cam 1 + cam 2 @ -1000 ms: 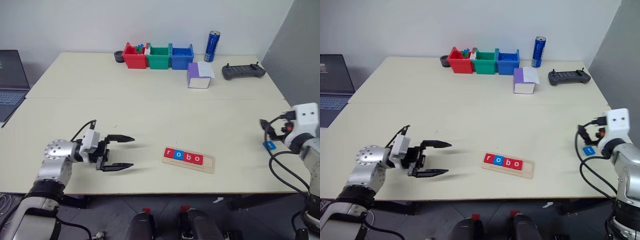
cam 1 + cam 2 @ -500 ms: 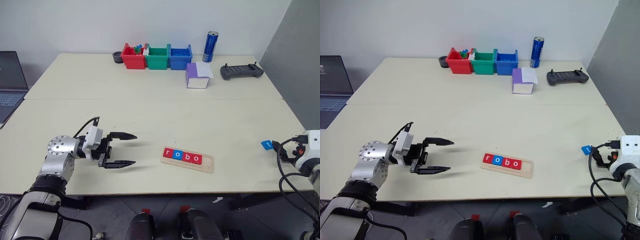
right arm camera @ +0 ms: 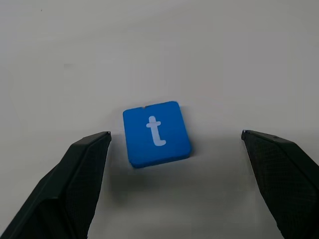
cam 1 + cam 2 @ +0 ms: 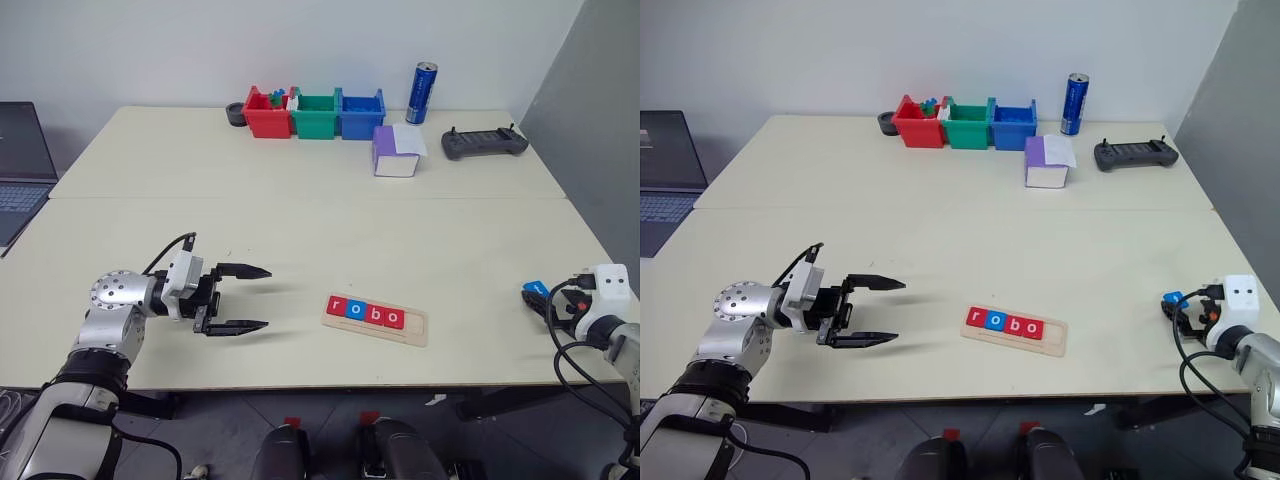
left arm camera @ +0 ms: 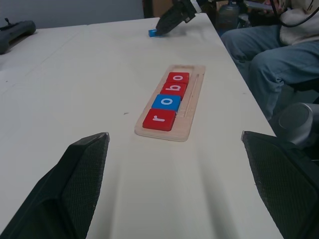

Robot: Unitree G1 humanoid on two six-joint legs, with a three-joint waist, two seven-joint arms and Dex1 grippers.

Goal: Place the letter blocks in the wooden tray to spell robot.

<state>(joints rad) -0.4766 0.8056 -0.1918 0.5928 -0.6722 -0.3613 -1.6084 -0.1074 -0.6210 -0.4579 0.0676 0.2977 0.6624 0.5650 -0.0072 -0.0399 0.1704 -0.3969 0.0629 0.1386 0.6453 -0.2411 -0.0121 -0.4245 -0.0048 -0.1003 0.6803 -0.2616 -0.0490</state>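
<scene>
Wooden tray (image 4: pixel 377 319) is laid lengthwise along the worktop's (image 4: pixel 300 215) near edge, r-o-b-o seated; t block (image 3: pixel 156 133) is framed by the wide-open right claw (image 3: pixel 174 144); left claw (image 4: pixel 254 298) is open, empty.

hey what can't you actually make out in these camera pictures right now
- Red plastic bin: something blue and white sits inside; too small in the head views to identify.
- Dark round object beside that bin: partly hidden by it, too small to name.
- Grey laptop: cut off by the left edge.
</scene>
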